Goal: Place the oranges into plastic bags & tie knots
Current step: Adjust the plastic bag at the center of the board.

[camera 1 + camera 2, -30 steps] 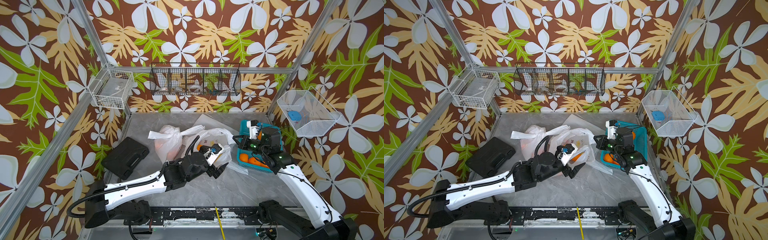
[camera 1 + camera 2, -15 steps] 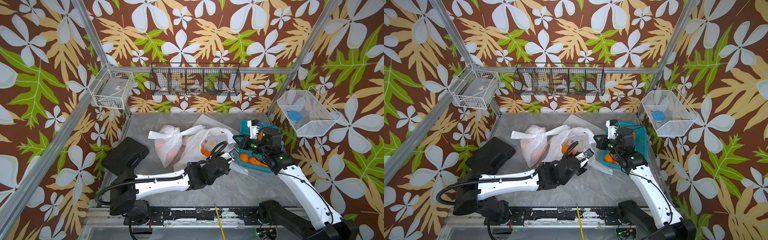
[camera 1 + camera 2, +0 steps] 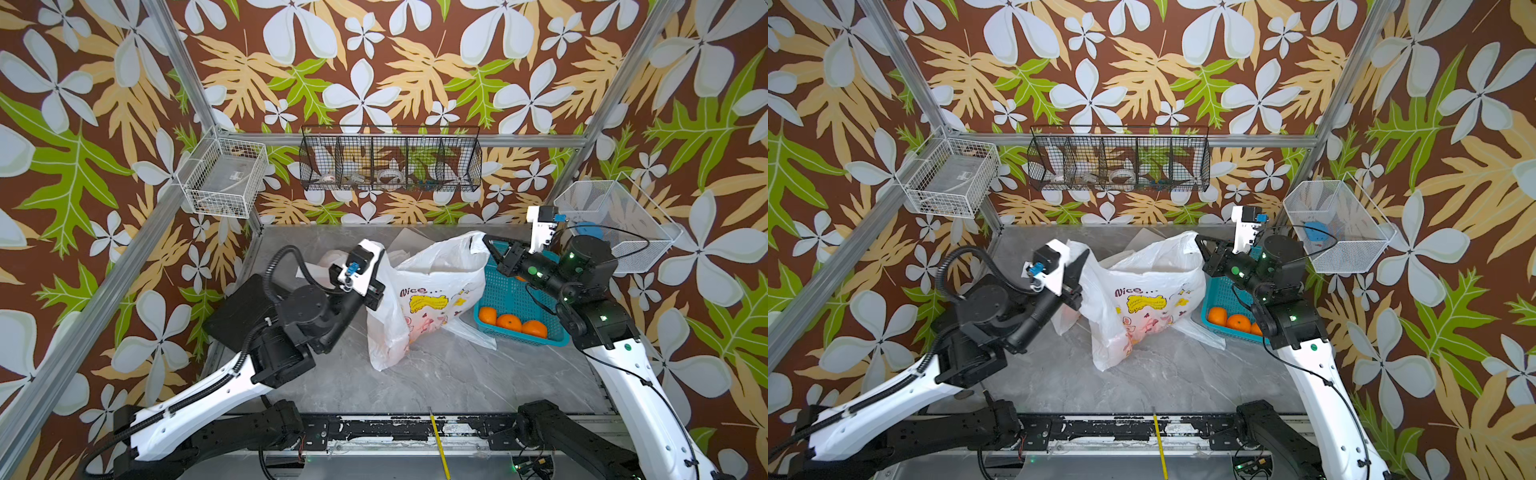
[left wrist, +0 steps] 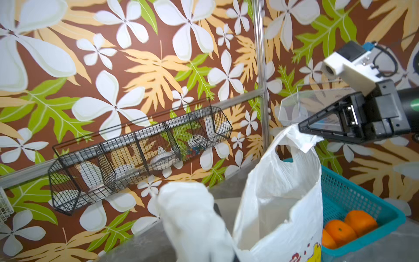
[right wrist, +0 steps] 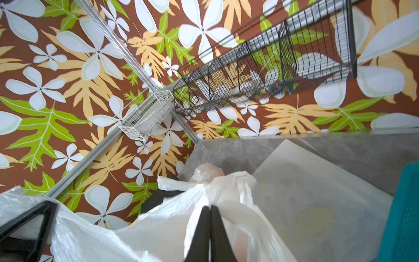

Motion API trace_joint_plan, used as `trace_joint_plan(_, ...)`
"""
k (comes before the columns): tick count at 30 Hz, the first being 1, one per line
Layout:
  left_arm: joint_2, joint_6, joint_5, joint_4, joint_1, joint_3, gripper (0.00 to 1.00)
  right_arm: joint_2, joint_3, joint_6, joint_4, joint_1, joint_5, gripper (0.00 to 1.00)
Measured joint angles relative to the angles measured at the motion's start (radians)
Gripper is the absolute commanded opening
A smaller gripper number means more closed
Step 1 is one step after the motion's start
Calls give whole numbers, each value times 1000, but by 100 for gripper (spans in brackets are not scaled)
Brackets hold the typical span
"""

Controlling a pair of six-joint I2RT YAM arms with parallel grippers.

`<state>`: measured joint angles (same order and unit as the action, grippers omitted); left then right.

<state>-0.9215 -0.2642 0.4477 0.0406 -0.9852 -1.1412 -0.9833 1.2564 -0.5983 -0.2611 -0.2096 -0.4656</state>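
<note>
Across the middle of the frame, the plastic bag (image 3: 432,291) hangs stretched between our two hands, its mouth pulled open upward and its bottom corner clear of the grey counter (image 3: 436,382). Our left hand (image 3: 1082,259), at centre left, is clenched on the bag's left handle, with white plastic bunched around its black fingers. In the left wrist view that plastic shows as a blurred white lump low in the frame. Our right hand (image 3: 488,243), up and right of centre, is pinched tight on the other handle. The right wrist view shows its two fingers (image 5: 203,229) pressed together with the thin film caught between them. A yellow cartoon print and the word "Nice" face the camera on the bag's side. We cannot tell whether any fruit is inside it. Three oranges (image 3: 511,324) sit together at the near end of a teal basket (image 3: 507,286), just right of the bag and below our right arm. Behind the left hand, a second bag (image 5: 205,172) with a bunched top lies on the counter, mostly hidden in both top views.
</note>
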Motion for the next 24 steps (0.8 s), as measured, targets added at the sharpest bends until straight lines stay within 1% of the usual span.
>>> trace_joint_plan(1,9,5,-52,2,47,-4,0,0,8,0,4,0,4,0)
trace_joint_plan(2,11,24,-104,6,97,-4,0,-1,13,-3,6,1,6,4)
trace_joint_plan(4,3,78,-201,10,207,10,0,-2,13,-4,5,0,16,19)
trace_joint_plan(6,-8,124,-295,30,277,44,0,-1,3,-3,6,3,21,34)
trace_joint_plan(9,-28,201,-459,59,359,122,0,13,-14,6,-2,30,20,57)
trace_joint_plan(10,-32,232,-502,77,384,151,0,20,-16,14,-5,46,20,65)
trace_joint_plan(13,-34,309,-599,154,451,233,0,54,-13,69,-16,123,8,85)
trace_joint_plan(17,-35,400,-708,241,526,298,0,114,-54,212,-20,217,-41,99)
trace_joint_plan(20,-35,448,-744,285,555,311,0,193,-172,332,0,229,-126,99)
trace_joint_plan(24,-35,476,-775,317,565,317,0,306,-413,362,160,230,-303,99)
